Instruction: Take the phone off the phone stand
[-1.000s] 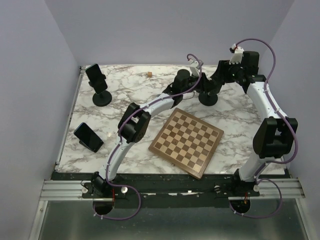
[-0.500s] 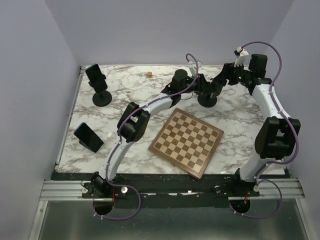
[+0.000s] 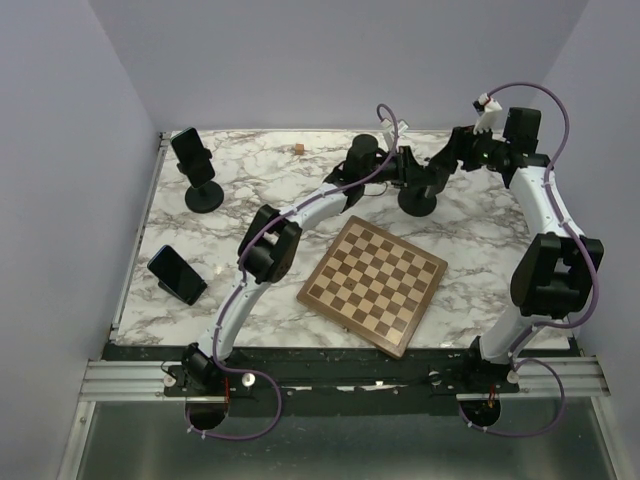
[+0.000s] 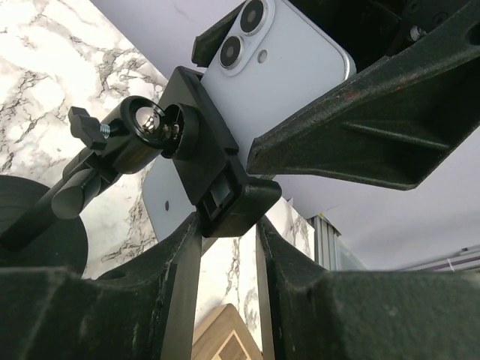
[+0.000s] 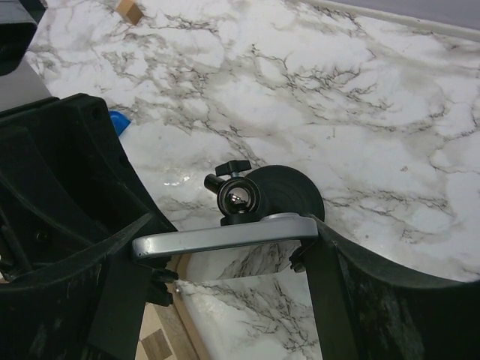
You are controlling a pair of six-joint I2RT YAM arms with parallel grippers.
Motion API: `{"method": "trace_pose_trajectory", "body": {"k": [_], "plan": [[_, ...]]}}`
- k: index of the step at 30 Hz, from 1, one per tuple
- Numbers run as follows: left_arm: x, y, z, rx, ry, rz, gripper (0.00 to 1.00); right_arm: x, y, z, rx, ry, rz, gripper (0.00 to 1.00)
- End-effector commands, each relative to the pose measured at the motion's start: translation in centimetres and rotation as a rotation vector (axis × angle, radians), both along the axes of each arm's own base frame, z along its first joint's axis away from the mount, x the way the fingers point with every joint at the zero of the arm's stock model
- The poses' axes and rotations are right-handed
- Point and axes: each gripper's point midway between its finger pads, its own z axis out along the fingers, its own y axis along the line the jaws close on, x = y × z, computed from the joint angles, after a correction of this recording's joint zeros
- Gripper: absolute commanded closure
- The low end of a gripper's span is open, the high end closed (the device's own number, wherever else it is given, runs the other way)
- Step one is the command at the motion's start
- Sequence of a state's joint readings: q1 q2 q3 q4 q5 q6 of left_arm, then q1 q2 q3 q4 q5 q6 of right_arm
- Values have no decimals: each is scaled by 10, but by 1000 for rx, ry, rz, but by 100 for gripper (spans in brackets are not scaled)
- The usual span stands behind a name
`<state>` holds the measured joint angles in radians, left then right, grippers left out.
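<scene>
The phone (image 4: 279, 71), pale blue-white with two camera lenses on its back, sits in the black clamp (image 4: 214, 161) of the phone stand (image 3: 416, 200) at the back middle of the table. My left gripper (image 4: 225, 225) is shut on the clamp's lower foot, one finger on each side. My right gripper (image 5: 225, 244) is shut on the phone's two side edges; its silver rim (image 5: 225, 237) spans from finger to finger. Below it show the stand's ball joint (image 5: 238, 197) and round base (image 5: 292, 196). In the top view both grippers, left (image 3: 405, 168) and right (image 3: 447, 162), meet over the stand.
A wooden chessboard (image 3: 373, 283) lies in front of the stand. A second phone on a tall stand (image 3: 193, 155) is at the back left. A third phone (image 3: 178, 273) leans on a low stand at the left edge. A small wooden cube (image 3: 298, 149) lies near the back wall.
My right wrist and forearm have swung a little to the right while keeping hold at the stand. The left arm has hardly moved.
</scene>
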<state>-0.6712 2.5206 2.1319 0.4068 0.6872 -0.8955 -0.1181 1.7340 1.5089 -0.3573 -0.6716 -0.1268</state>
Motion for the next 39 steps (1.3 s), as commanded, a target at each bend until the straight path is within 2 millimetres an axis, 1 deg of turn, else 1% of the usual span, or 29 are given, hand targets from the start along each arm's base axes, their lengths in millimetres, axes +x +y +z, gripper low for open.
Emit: {"method": "trace_pose_trajectory", "body": {"k": [1, 2, 3, 4, 5, 6, 7, 9, 11, 14, 16, 19, 22, 27, 30, 33, 35, 38, 39], "plan": [[28, 22, -2, 32, 11, 108, 100, -9, -5, 19, 11, 3, -98, 99], [22, 26, -2, 51, -22, 123, 91, -6, -11, 18, 0, 6, -153, 99], [15, 28, 7, 64, -76, 138, 78, -2, -19, 14, -19, 22, -214, 99], [9, 33, 11, 80, -113, 154, 62, -2, -21, 9, -33, 49, -234, 99], [3, 34, 16, 87, -154, 170, 51, -3, -18, 5, -18, 88, -251, 99], [-2, 36, 21, 90, -185, 174, 45, -3, -16, 3, -22, 110, -263, 99], [-5, 36, 26, 95, -215, 179, 36, -4, -12, -1, -28, 130, -269, 99], [-6, 38, 32, 111, -243, 197, 28, -4, -11, -8, -54, 155, -296, 99], [-5, 43, 36, 122, -258, 225, 23, -6, -15, -13, -68, 181, -323, 99], [-2, 45, 41, 133, -287, 244, 20, -8, -15, -16, -59, 198, -337, 99], [-2, 41, 44, 133, -304, 234, 19, -9, -10, -16, -38, 214, -329, 99], [1, 33, 45, 122, -346, 237, 24, -10, -6, -14, -23, 229, -321, 99], [4, 27, 41, 109, -361, 240, 37, -11, -4, -13, -22, 222, -312, 99], [11, 13, 36, 120, -371, 228, 37, -12, 0, -9, -17, 221, -290, 99], [12, 4, 33, 125, -367, 207, 40, -12, -1, -8, -20, 218, -291, 99], [13, 4, 26, 126, -345, 217, 46, -12, -1, -6, -24, 214, -288, 99], [12, 6, 23, 123, -336, 222, 47, -11, 0, -5, -24, 211, -284, 99], [10, 4, 25, 113, -345, 217, 48, -10, 1, -6, -21, 213, -275, 99], [9, 3, 25, 112, -346, 212, 49, -10, 2, -8, -21, 216, -275, 99]]}}
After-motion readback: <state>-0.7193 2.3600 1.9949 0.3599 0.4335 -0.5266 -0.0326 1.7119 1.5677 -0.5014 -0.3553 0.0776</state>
